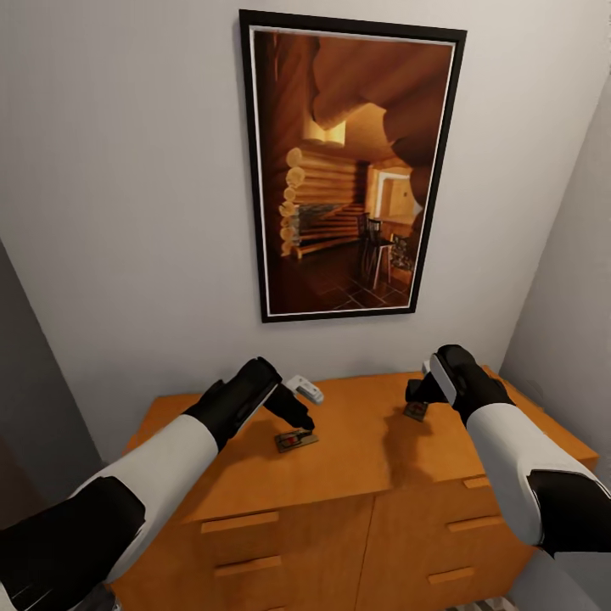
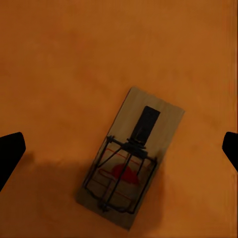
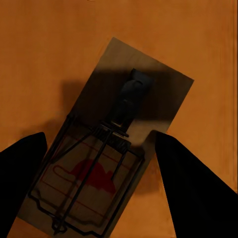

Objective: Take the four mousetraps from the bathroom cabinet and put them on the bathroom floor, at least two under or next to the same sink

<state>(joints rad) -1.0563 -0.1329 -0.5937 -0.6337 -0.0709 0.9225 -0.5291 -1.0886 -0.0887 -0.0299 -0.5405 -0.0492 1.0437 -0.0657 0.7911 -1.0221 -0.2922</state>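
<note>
Two mousetraps lie flat on top of the orange-brown cabinet [image 1: 356, 462]. One mousetrap [image 1: 296, 440] [image 2: 130, 163] sits just under my left gripper [image 1: 297, 420] [image 2: 119, 151], which is open wide, its fingertips [image 2: 10, 153] far out on either side. The other mousetrap [image 1: 416, 412] [image 3: 106, 148] lies under my right gripper [image 1: 417, 396] [image 3: 106, 183]. That gripper is open and low over it, and its fingers [image 3: 193, 188] straddle the board close to both long edges. Both traps show a wire frame and a red mark.
A large framed picture [image 1: 352, 170] of a log cabin hangs on the grey wall behind the cabinet. Another wall [image 1: 568, 297] stands close on the right, and a dark surface [image 1: 34, 382] on the left. Drawer fronts with bar handles [image 1: 240, 522] face me.
</note>
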